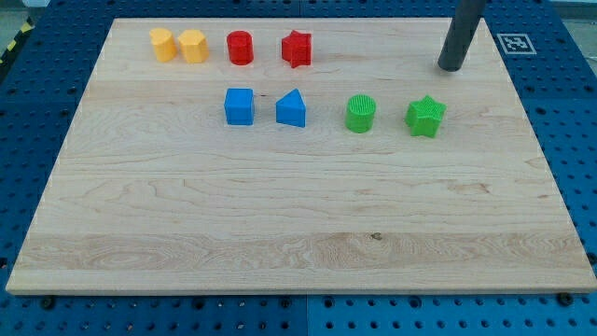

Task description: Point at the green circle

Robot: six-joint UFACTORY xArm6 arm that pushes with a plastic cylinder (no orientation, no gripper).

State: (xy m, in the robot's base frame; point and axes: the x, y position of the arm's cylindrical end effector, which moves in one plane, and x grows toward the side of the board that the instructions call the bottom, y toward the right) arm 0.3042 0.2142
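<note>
The green circle [360,114] stands on the wooden board [280,224], right of the middle. A green star [425,116] is just to its right. My tip [451,67] rests on the board near the view's top right, above and to the right of the green star and about a hundred pixels from the green circle. It touches no block.
A blue cube [239,106] and a blue triangle [291,109] sit left of the green circle. Along the view's top stand two yellow blocks [162,44] [193,46], a red cylinder [241,48] and a red star [297,49].
</note>
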